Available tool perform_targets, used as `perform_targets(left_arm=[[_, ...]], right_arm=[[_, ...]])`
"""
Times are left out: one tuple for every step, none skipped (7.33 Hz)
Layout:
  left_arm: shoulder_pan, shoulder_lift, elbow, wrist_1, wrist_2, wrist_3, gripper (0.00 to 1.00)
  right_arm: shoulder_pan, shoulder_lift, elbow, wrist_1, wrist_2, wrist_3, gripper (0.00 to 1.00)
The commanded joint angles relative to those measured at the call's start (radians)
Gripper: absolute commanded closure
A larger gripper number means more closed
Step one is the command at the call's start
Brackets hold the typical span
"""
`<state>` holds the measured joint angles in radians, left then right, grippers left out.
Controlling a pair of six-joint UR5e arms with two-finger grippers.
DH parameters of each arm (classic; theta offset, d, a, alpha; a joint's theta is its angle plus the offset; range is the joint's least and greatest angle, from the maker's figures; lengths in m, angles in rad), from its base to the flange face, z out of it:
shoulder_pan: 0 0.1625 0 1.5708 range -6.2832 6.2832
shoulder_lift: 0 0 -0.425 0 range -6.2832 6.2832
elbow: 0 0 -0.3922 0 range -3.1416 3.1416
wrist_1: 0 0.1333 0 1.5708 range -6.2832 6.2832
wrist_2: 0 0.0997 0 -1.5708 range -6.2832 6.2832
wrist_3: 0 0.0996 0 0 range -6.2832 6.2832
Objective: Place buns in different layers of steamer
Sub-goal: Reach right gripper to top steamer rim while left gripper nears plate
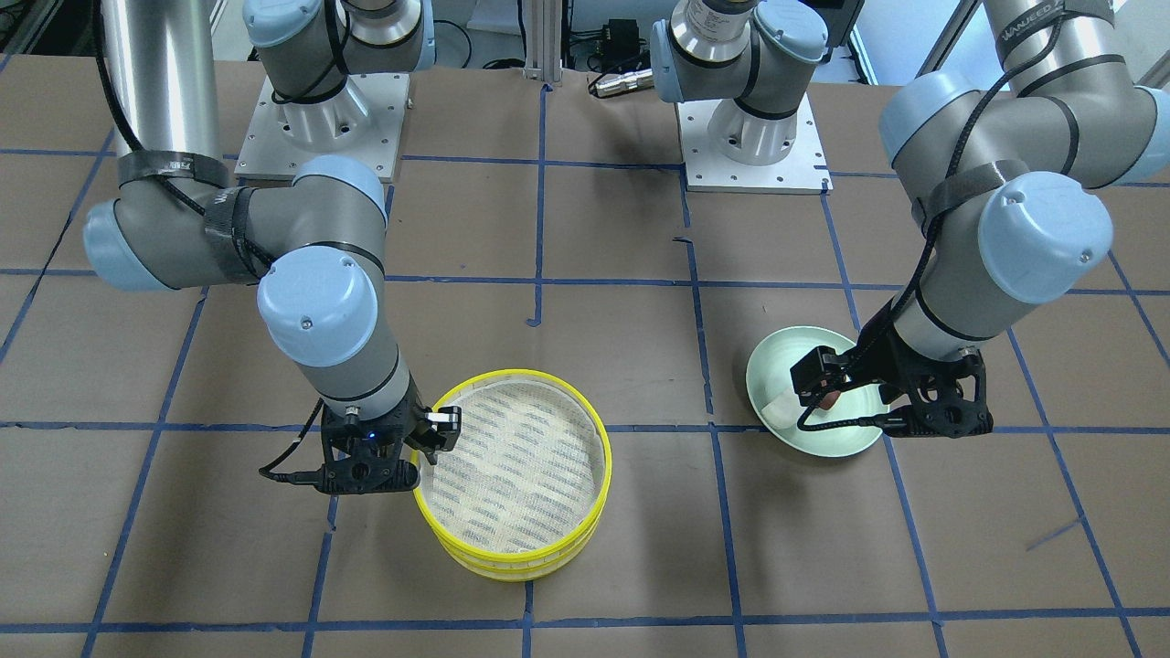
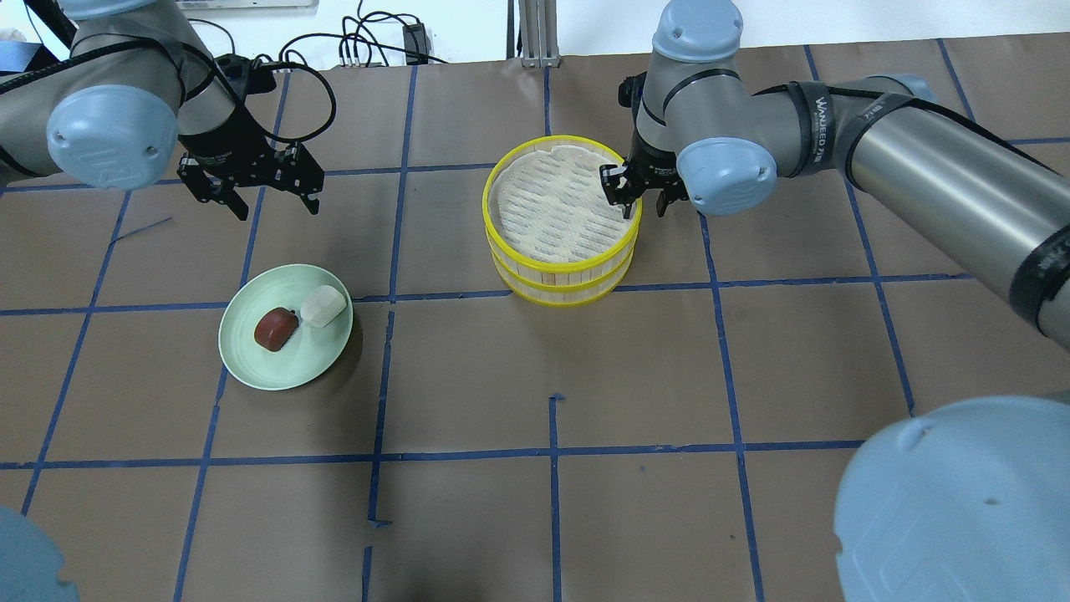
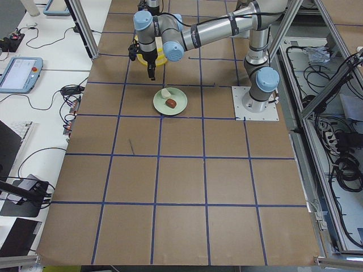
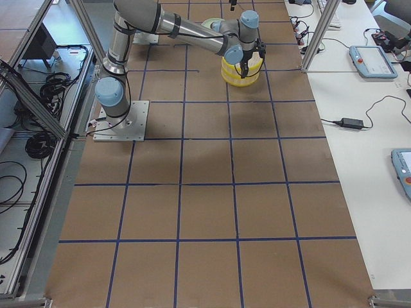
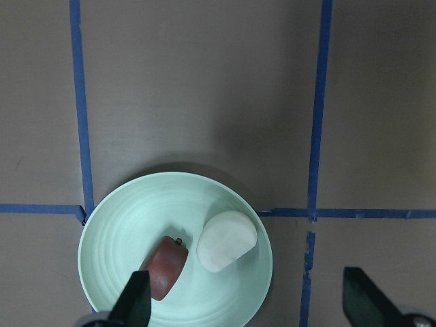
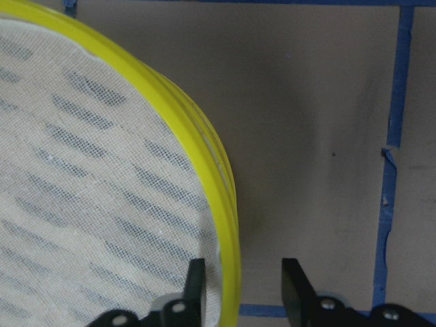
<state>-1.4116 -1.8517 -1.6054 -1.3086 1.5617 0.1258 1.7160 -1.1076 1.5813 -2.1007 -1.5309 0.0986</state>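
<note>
Straddles the top rim of the stacked layers of steamer (image 6: pixel 230 204) with the right pincer (image 6: pixel 243 272), ajar and empty, seemingly to lift one off; hovers the left pincer (image 2: pixel 274 203), wide open and empty, above both buns (image 5: pixel 227 240) on the plate (image 5: pixel 122 225).

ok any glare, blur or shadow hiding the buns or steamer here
Overhead exterior: even light, sharp; white bun and reddish-brown bun clear, soft shadow beside the plate. Left wrist: plate sharp, left tool dark and slightly soft at the bottom edge. Right wrist: top steamer layer crisp, shadow on the table beside its rim. Exterior left: buns tiny.
</note>
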Motion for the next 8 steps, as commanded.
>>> perform_targets(left_arm=[[0.000,-0.015,-0.001,0.031,0.006,0.017,0.00],[0.003,-0.026,-0.002,0.031,0.024,0.073,0.00],[0.003,-0.047,-0.019,0.034,0.020,0.078,0.00],[0.003,-0.059,-0.049,0.060,0.014,0.086,0.00],[0.003,-0.076,-0.071,0.086,0.018,0.141,0.00],[0.008,-0.093,-0.074,0.106,0.015,0.228,0.00],[0.008,-0.102,-0.085,0.118,0.015,0.292,0.00],[0.010,-0.103,-0.134,0.117,0.017,0.308,0.00]], right_arm=[[0.002,-0.006,-0.003,0.005,-0.005,0.001,0.91],[0.002,-0.009,-0.003,0.005,-0.006,0.001,0.92],[0.001,-0.018,-0.007,0.027,-0.008,0.000,0.93],[-0.001,-0.049,-0.020,0.074,-0.008,-0.005,0.92],[-0.009,-0.073,-0.039,0.135,-0.008,-0.013,0.92],[-0.025,-0.101,-0.058,0.184,-0.009,-0.022,0.92],[-0.064,-0.130,-0.070,0.235,-0.029,-0.036,0.91],[-0.125,-0.185,-0.061,0.295,-0.028,-0.072,0.91]])
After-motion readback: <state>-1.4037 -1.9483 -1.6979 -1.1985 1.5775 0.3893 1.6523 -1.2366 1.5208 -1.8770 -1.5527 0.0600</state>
